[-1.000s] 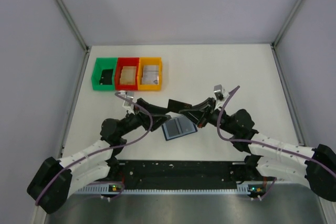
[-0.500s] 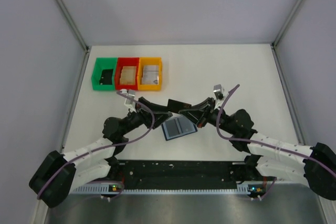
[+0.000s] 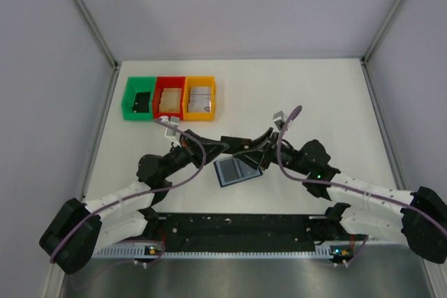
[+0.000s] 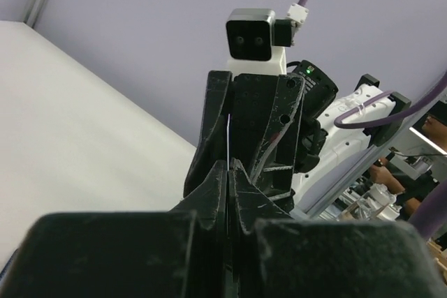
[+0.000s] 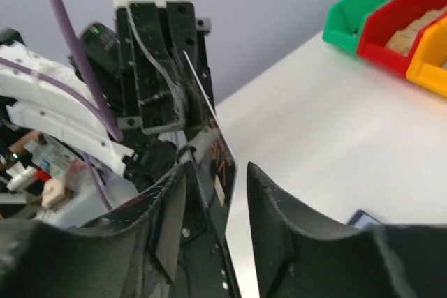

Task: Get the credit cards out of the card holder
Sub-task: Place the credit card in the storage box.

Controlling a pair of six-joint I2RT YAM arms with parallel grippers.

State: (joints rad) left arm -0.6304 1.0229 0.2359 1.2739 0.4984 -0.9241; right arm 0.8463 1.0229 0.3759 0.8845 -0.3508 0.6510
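The card holder (image 3: 237, 170) lies open on the table between the two arms, its grey-blue panels facing up; a blue corner of it (image 5: 363, 218) shows in the right wrist view. Above it one of the credit cards (image 3: 235, 141) is held in the air, dark and glossy in the right wrist view (image 5: 211, 141) and edge-on as a thin pale line (image 4: 228, 137) in the left wrist view. My left gripper (image 3: 225, 146) (image 4: 229, 165) is shut on one end of the card. My right gripper (image 3: 251, 147) (image 5: 216, 167) is open around the other end, with a gap at its right finger.
Green (image 3: 138, 99), red (image 3: 168, 98) and orange (image 3: 200, 98) bins stand in a row at the back left, with flat items inside them. They also show at the top right of the right wrist view, the orange bin nearest. The arms' bases line the near edge.
My left gripper has shut on the card. My right gripper, shut on it before, has opened, and its wrist has shifted a little left.
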